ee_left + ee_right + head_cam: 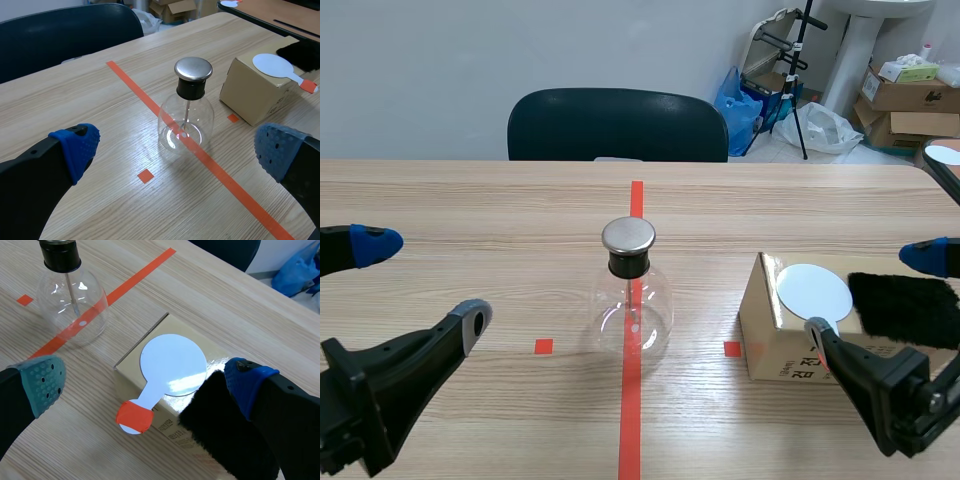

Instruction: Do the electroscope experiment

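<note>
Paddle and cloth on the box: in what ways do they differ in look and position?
The paddle is white, smooth and shiny; the cloth is black and fuzzy. The paddle is a round disc with a taped handle; the cloth is roughly rectangular. The paddle lies nearer the flask than the cloth. Both rest on the box.

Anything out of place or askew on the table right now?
Nothing spilled or damaged. The glass electroscope flask stands upright. The one oddity: the white paddle lies on the cardboard box with its red-taped handle overhanging the edge, so it might slip.
</note>
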Motion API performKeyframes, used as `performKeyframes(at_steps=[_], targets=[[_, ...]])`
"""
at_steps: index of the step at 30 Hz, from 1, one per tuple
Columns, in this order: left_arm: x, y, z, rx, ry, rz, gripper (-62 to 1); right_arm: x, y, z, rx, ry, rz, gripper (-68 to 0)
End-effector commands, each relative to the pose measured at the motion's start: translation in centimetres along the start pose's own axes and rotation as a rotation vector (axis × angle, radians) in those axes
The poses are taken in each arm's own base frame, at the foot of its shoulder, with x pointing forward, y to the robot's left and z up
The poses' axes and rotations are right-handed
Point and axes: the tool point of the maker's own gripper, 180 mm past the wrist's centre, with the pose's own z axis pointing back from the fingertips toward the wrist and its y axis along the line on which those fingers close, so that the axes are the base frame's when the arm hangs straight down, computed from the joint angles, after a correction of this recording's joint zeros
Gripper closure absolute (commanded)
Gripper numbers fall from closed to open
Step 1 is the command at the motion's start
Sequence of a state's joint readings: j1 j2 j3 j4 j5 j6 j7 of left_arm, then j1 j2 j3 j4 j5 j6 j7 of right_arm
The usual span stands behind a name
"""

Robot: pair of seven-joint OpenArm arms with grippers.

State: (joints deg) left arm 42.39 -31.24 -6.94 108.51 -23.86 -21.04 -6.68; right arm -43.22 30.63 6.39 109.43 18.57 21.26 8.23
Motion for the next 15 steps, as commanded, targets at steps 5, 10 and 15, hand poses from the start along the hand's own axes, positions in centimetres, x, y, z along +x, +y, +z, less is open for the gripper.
performKeyframes(at_steps=[5, 10, 15], targets=[[1.0, -0.3, 0.0, -0.002, -0.037, 0.008, -62.3, 1.2, -0.1, 0.0, 0.006, -0.044, 0.112, -67.9], [1.0, -0.3, 0.0, -0.001, -0.041, 0.008, -62.3, 0.3, 0.4, 0.1, 0.027, -0.001, 0.220, -67.9], [1.0, -0.3, 0.0, -0.001, -0.040, 0.008, -62.3, -0.9, 1.9, 0.8, 0.082, 0.024, 0.354, -67.9]])
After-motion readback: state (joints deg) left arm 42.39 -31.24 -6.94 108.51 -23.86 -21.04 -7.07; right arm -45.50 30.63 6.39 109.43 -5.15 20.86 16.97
